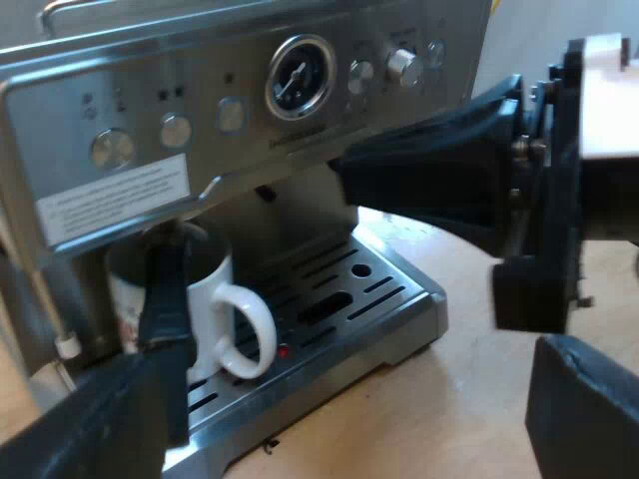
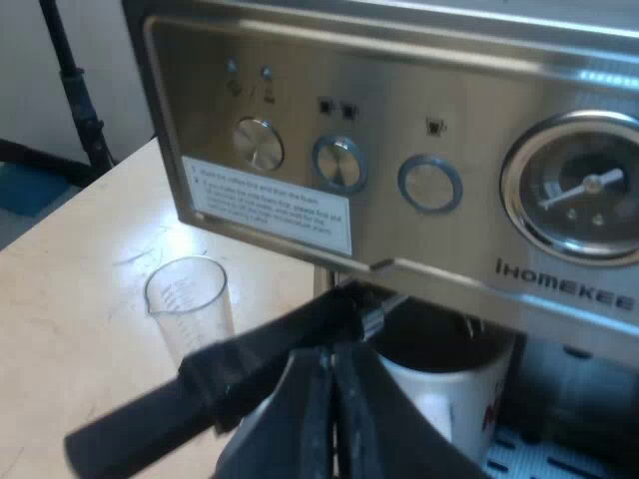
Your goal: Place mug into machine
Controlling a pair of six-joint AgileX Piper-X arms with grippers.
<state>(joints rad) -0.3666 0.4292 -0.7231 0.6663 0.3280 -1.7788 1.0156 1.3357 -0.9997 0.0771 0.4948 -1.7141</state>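
A mug [image 1: 213,294] stands on the drip tray [image 1: 371,299] of the espresso machine [image 1: 329,130], tucked under the overhanging control panel [image 2: 399,110]. The machine sits on the desk [image 1: 429,409]. A measuring glass [image 2: 188,299] stands on the desk just beside the machine, apart from the mug. The right gripper [image 2: 333,354] is in front of the machine, clear of the mug, its jaws pressed close together there.

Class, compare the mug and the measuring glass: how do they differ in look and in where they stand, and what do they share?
The mug is white and opaque; the measuring glass is clear, with printed marks.
The mug has a loop handle; the measuring glass shows none.
The mug stands on the espresso machine's drip tray; the measuring glass stands on the table beside it.
Both stand upright, mouths open upward.
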